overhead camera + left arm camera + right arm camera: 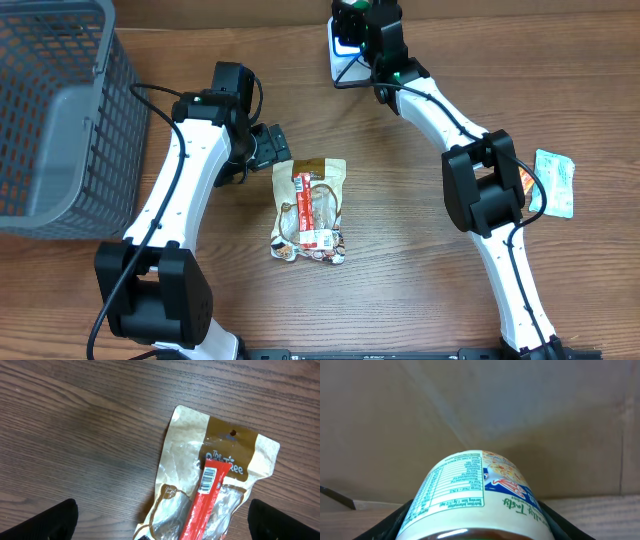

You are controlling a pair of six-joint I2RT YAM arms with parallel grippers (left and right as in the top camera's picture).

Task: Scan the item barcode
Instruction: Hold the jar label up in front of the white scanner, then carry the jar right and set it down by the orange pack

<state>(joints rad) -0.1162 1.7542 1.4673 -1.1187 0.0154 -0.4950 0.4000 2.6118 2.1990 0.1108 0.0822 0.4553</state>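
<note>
- Across the whole scene runs the wooden table [420, 290].
- At the far left stands a grey basket [50, 110]; nothing shows inside the part in view.
- Left gripper [278, 148] hangs with its jaws spread wide and nothing between them, just beyond the far end of the pouch.
- Right gripper [362, 28] reaches to the far edge, its fingers closed around a jar [470, 495].
- Mid-table, the pouch [185, 455] lies flat, with a red strip [210, 485] bearing a barcode on it.
- The jar, the item in hand, shows its nutrition panel to the wrist camera; its barcode is out of sight and the white scanner stands under the right gripper.
- At the right, a small packet [553, 182] lies beside the right arm.
- Judged progress: the jar is picked up and presented, but no scan is confirmed; pouch and packet look yet to be done.
</note>
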